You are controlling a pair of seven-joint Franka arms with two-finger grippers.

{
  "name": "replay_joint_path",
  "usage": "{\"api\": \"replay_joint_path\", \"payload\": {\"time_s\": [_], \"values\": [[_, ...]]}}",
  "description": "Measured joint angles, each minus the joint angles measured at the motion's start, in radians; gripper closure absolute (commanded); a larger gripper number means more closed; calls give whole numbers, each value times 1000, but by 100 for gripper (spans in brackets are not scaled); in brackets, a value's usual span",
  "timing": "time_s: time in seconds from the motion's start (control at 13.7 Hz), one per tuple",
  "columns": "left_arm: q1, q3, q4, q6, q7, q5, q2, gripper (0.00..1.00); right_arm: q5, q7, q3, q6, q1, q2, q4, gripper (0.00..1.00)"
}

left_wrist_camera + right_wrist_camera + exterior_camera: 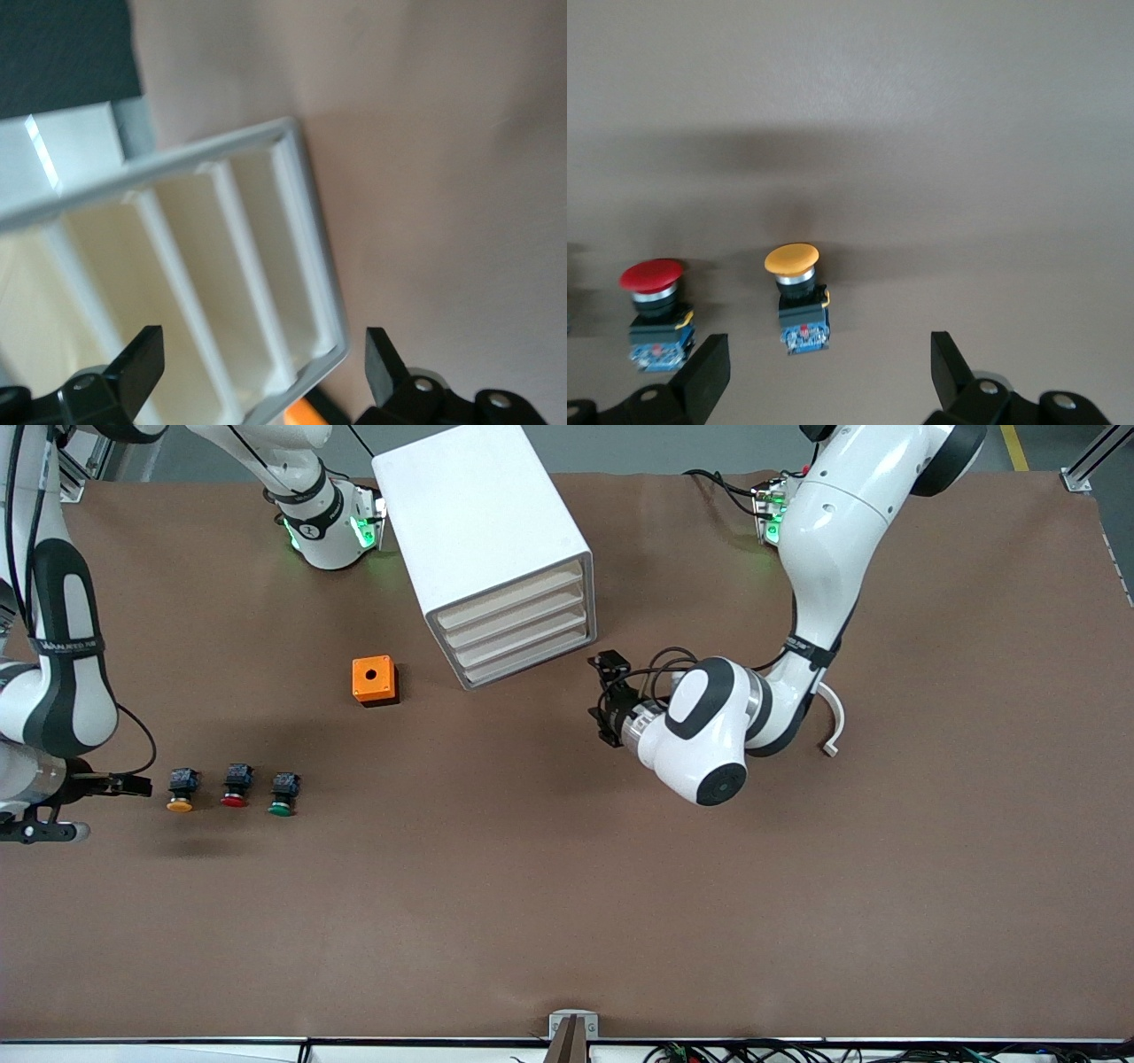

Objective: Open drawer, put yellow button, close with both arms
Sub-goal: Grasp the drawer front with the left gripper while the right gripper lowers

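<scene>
Clearly nothing of the task is done yet: the drawer [512, 600], topmost of four in the white cabinet [483, 531], is shut flush with the three below it. The left gripper [609, 700] hovers well above the bench [567, 921], just beside the cabinet's lower front corner, its fingers spread wide and holding nothing. In the left wrist view the drawer fronts run as long slats slantwise ahead of the spread fingers, so the gripper faces the stack at an angle, not squarely. I would judge it needs to rise and swing toward the top slat before any pull. No handle shows on the fronts, though the view may be too oblique to tell.

The right gripper [62, 808] is open too and empty, well above the bench at the right arm's end. The yellow button [181, 790] lies directly ahead of it and close by, resting on its side with its cap toward the front camera. Next along sit a red button [235, 786] and then a green button [283, 794]. The right arm is far nearer to the yellow one.
</scene>
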State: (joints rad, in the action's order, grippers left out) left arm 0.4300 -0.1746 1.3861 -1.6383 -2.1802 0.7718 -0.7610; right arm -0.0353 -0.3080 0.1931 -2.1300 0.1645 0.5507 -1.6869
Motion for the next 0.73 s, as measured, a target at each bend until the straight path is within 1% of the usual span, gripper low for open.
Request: {"api": "replay_joint_path", "payload": {"time_s": [0.15,0.22,0.29,0.37,0.44,0.51,0.66,0.73], "values": [[13,0,-2,5,-100,91,0,4,46,-46,0,-21,4,41,0,0],[22,-1,-2,19,-139,113,0,8,69,-75,0,-32,5,60,0,0],[38,-1,-1,29,-171,124,-2,18,82,-96,0,-43,7,78,0,0],[59,-2,-1,31,-200,140,-5,22,91,-111,0,-52,10,90,-1,0],[78,-2,0,31,-221,165,-10,22,93,-118,0,-58,11,98,-3,0],[94,-2,0,33,-230,181,-16,26,94,-120,0,-61,11,101,-10,0],[125,-2,0,42,-238,193,-23,39,94,-121,0,-71,11,101,-30,0],[142,-3,0,45,-243,197,-25,42,94,-121,0,-73,11,102,-41,0]]}}
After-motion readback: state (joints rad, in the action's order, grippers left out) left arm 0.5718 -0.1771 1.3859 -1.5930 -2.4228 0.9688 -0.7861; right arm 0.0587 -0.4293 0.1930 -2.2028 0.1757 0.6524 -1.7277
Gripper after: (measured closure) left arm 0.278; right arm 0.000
